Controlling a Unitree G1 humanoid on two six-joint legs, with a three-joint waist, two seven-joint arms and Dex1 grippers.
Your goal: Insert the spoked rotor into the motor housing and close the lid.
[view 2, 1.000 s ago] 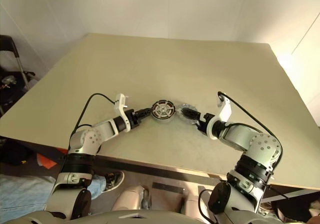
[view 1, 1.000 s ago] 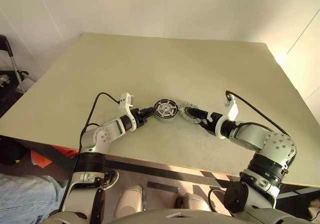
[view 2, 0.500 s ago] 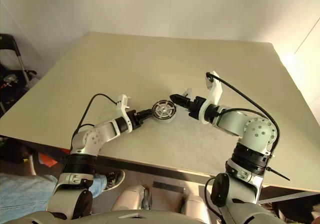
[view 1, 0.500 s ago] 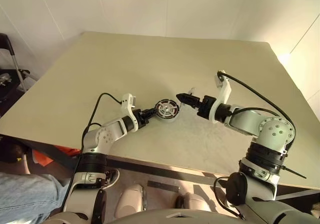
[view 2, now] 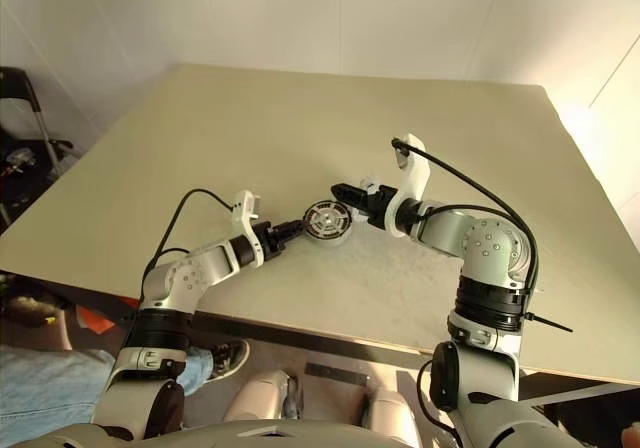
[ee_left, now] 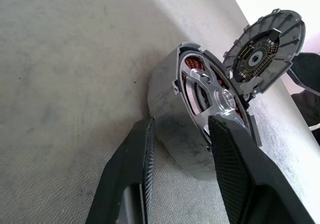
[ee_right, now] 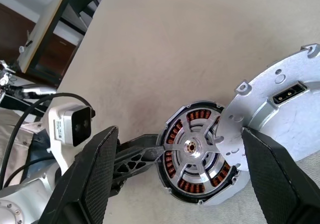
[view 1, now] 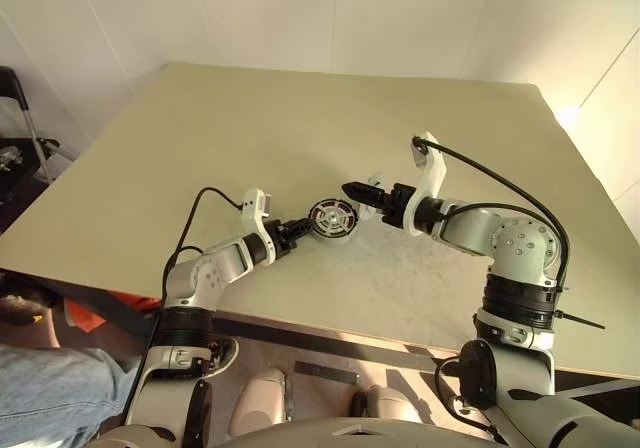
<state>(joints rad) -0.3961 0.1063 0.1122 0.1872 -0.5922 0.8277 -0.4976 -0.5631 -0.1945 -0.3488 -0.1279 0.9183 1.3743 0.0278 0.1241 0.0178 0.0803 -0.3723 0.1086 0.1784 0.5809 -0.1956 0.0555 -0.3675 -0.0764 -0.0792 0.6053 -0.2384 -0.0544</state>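
The motor housing (view 1: 332, 218) lies on the table (view 1: 300, 118), a silver ring with coppery windings (ee_right: 176, 134). Inside it sits the spoked rotor (ee_right: 192, 146), its silver spokes facing up. My left gripper (view 1: 303, 229) is shut on the housing, one finger (ee_left: 130, 174) on each side of its wall (ee_left: 167, 109). The lid (ee_right: 280, 109), a silver-grey disc, hangs tilted just above the housing's right rim. My right gripper (view 1: 362, 190) holds it off the table, jaws wide, with the lid against one finger (ee_right: 272, 179). The left wrist view shows the lid's (ee_left: 265, 39) dark inner face.
The tan table runs far back and to both sides of the parts. A black stand (view 1: 15, 98) is off the table's left edge, and a person's leg in jeans (view 1: 40, 388) is at the near left. Black cables (view 1: 190, 228) trail from both wrists.
My right gripper has lifted the lid off the table, rolled, and carried it up and left to the housing's right rim. The left gripper and the housing have stayed still.
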